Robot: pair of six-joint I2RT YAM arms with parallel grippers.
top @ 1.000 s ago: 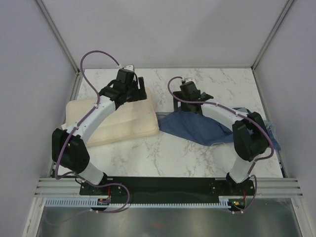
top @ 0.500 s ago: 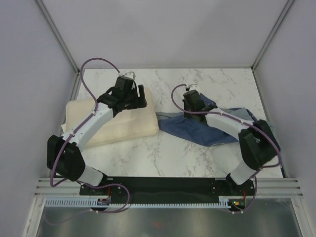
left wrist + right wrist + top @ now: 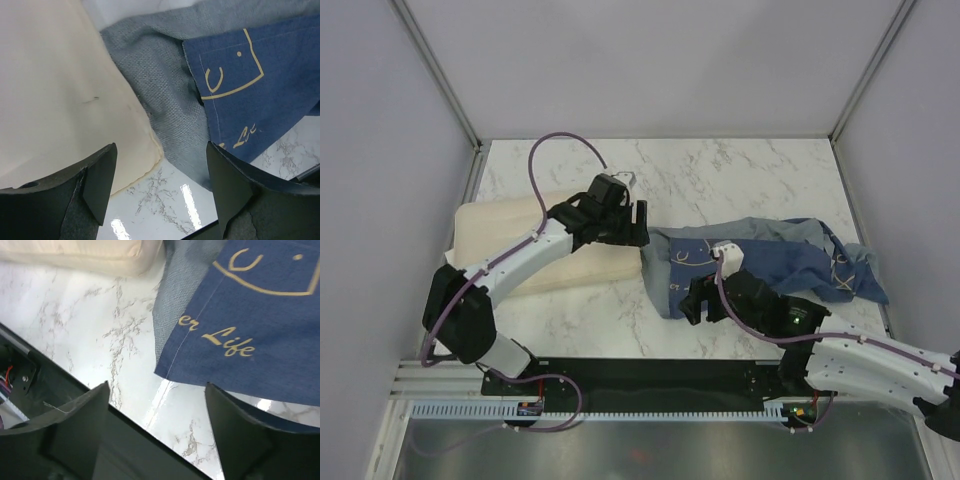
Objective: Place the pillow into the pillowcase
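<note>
On the table's (image 3: 720, 170) left side lies the pillow (image 3: 500, 235), long axis left-right, partly hidden beneath the left arm. Just beside it the pillowcase (image 3: 770, 255) stretches rightward, its pale inside toward the pillow. Left gripper (image 3: 160, 170) and right gripper (image 3: 157, 405) gape wide, empty.

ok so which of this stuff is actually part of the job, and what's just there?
Job:
- pillow
- pillowcase
- left tool, open over the pillow's corner
- right tool, open over the pillowcase's printed edge

Just there:
- marble table
- purple cables
- black base rail
</note>
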